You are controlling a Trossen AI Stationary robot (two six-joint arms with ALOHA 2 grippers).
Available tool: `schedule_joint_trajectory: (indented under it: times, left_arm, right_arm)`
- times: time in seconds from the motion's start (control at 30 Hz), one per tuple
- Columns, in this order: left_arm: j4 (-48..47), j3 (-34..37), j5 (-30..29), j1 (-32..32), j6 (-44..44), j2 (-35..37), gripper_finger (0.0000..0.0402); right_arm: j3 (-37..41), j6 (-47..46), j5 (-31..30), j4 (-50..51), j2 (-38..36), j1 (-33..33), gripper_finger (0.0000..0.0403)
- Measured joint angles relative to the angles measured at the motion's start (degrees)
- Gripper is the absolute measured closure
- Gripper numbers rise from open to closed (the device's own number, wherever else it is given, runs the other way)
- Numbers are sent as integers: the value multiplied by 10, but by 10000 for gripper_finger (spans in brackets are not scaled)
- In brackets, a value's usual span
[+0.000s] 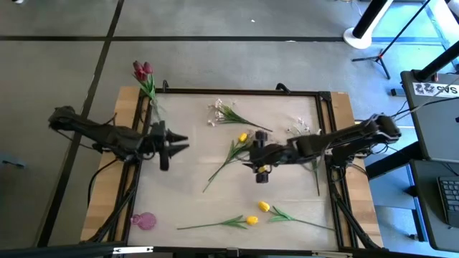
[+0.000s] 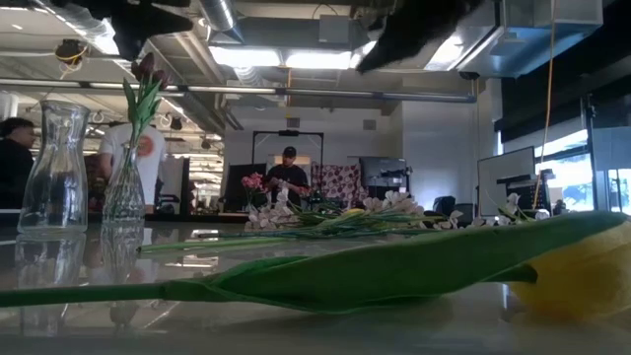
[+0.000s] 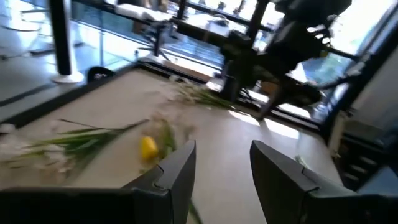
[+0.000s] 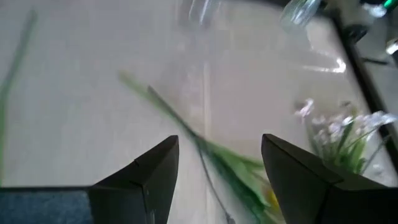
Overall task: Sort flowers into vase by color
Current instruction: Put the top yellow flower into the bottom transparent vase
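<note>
High view: the left hand (image 1: 174, 143) hangs over the left part of the surface (image 1: 186, 193), its fingers apart and empty. The right hand (image 1: 259, 159) sits above the middle, fingers spread over a yellow tulip (image 1: 244, 137) whose green stalk runs down-left; nothing is gripped. Dark red tulips (image 1: 143, 70) stand in a clear vase (image 1: 153, 107) at the far left corner. White blossom sprays (image 1: 219, 111) lie near the far edge. Two more yellow tulips (image 1: 258, 213) lie near the front edge. A pink vase (image 1: 144, 221) lies at the front left.
</note>
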State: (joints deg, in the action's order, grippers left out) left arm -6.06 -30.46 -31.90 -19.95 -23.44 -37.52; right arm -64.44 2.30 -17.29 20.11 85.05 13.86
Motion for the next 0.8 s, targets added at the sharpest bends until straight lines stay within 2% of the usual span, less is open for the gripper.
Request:
schedule_joint_trajectory:
  times: [0.17,0.3,0.6,0.8]
  left_arm:
    - [63,-11,0,-37,10,-65,253]
    - [73,-35,-2,-44,25,-124,253]
    - [95,-94,-3,-14,-3,-249,253]
    - [97,-140,15,34,-5,-333,253]
  right_arm:
    - [0,9,-1,0,33,0,175]
    - [0,10,-10,3,32,0,175]
    - [0,2,-37,48,23,0,175]
    - [0,-38,-63,117,14,0,175]
